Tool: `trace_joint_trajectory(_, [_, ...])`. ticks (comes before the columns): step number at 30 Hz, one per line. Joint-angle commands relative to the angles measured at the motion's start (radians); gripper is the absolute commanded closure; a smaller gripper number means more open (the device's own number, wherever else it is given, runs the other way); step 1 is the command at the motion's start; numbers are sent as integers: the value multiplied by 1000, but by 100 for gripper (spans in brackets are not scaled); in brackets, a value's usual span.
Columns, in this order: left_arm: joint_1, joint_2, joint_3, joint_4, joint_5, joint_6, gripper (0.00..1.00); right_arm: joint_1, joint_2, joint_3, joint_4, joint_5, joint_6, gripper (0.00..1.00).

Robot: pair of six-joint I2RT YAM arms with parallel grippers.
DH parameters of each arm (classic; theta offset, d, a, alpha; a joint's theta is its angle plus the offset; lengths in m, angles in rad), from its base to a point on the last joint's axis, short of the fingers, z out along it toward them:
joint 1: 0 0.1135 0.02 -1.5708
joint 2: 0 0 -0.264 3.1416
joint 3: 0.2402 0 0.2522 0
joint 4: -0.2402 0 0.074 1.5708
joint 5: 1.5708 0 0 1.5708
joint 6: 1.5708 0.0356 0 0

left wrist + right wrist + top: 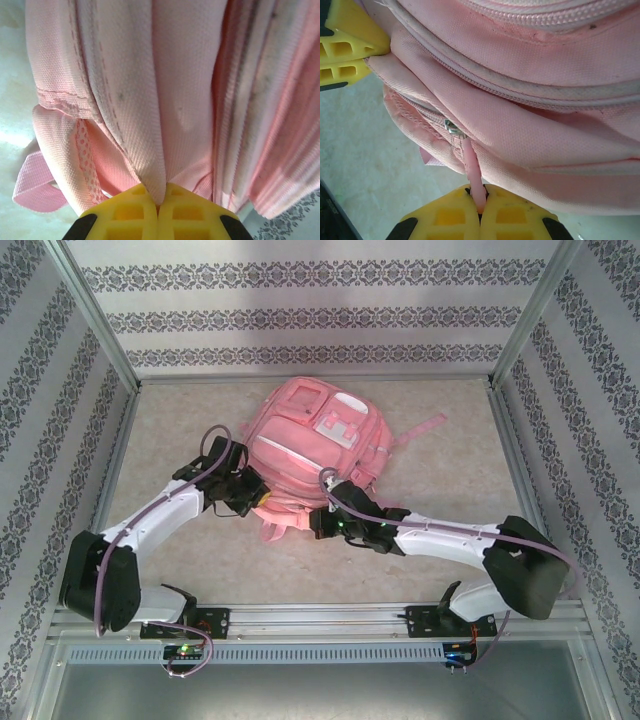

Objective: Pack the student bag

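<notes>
The student bag (530, 100) is cropped, and the right hand (480, 197) hides the zipper pull's (472, 172) tip.

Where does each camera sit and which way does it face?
Top external: above and behind the bases, looking down at the table; both arms reach to the student bag.
Left wrist: on the left wrist, facing along the left jaws, shut on bag fabric.
Right wrist: on the right wrist, facing along the right jaws, shut on the zipper pull.
Shared: the right wrist view also catches the left jaws, top left.
</notes>
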Motion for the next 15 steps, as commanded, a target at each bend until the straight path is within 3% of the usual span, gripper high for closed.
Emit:
trace_joint_trajectory(1, [41,-56,52,-14,-59,28,100,-8,-21,-42,-104,108,-12,100])
trace_joint_trajectory(15, [37,-124,1,0,-5,-15,100,38,121,76,-113,251,25,100])
